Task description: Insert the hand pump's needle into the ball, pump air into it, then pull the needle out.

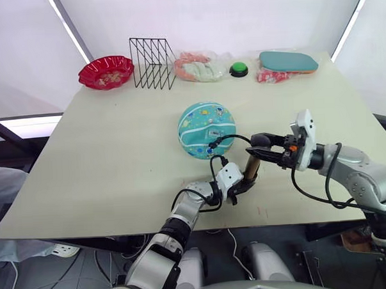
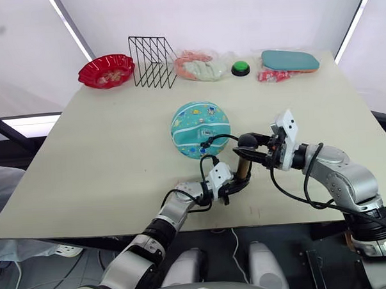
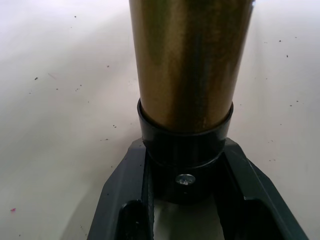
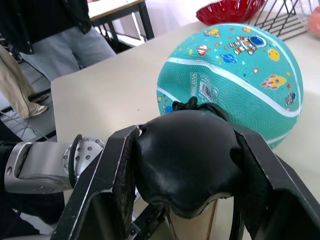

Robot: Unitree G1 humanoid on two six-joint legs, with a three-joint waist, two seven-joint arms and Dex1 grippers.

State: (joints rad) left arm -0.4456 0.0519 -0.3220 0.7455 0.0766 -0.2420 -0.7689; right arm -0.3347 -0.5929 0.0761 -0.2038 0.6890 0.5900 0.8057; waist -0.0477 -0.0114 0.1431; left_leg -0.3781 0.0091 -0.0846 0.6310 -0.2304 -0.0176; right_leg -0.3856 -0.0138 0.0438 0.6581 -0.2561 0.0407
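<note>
The teal ball [image 1: 206, 130] with cartoon prints lies mid-table. Just in front of it the bronze hand pump [image 1: 250, 169] stands upright. My left gripper [image 1: 247, 183] is shut on its black bottom cap [image 3: 182, 150], one finger [image 3: 127, 195] on each side. From the right, my right gripper [image 1: 261, 143] is shut on the pump's black top knob [image 4: 187, 155]. The thin black hose [image 1: 228, 138] loops from the pump to a black fitting [image 4: 189, 105] that sits against the ball [image 4: 235, 75] near its barcode sticker. The needle's pin is hidden there.
Along the table's far edge stand a red bowl [image 1: 105, 72], a black wire rack [image 1: 152, 63], a clear bag of pink items [image 1: 198, 67], a green button [image 1: 239, 69] and a teal oval pad [image 1: 288, 61]. A person's legs [image 4: 60, 30] show beyond the table.
</note>
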